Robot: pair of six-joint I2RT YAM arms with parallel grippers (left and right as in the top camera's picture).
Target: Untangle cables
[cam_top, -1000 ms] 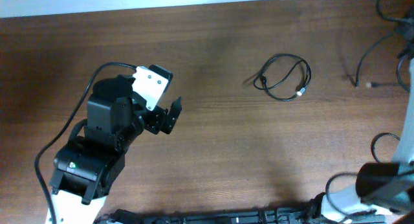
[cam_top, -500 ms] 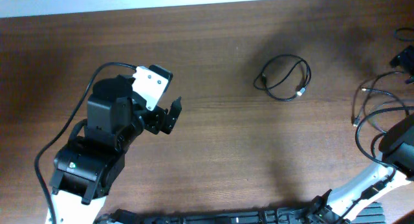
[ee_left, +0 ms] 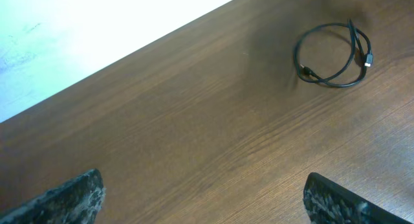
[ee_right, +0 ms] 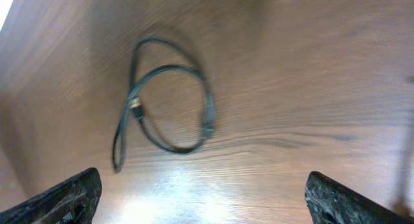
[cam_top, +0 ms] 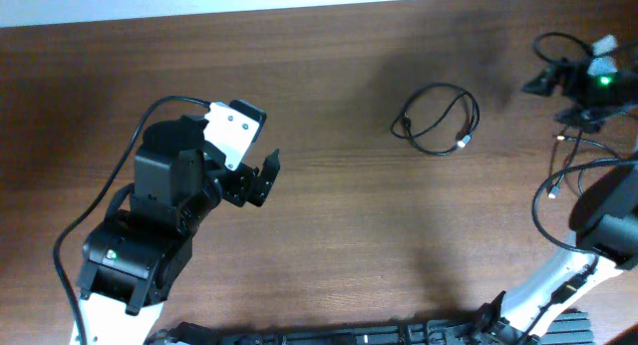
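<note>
One of the cables (cam_top: 462, 141) lies on the wooden table as a loose black loop with small plug ends. It shows at the upper right of the left wrist view (ee_left: 309, 72) and at the upper left of the right wrist view (ee_right: 210, 111). My left gripper (cam_top: 267, 177) hangs open well to the left of it, nothing between its fingers (ee_left: 207, 201). My right gripper (cam_top: 550, 91) stands open to the right of the loop, apart from it, and is empty (ee_right: 207, 198). More thin black cords with light tips (cam_top: 554, 188) lie by the right edge.
The right arm's body (cam_top: 608, 220) and its thicker wires crowd the right edge. The left arm's base (cam_top: 130, 255) fills the lower left. A dark strip (cam_top: 349, 335) runs along the front edge. The table's pale far edge (ee_left: 97, 30) shows in the left wrist view.
The right arm has come down and left at the table's upper right and its gripper has opened. The thin cords at the right edge have shifted. The left arm and the loop are unmoved.
</note>
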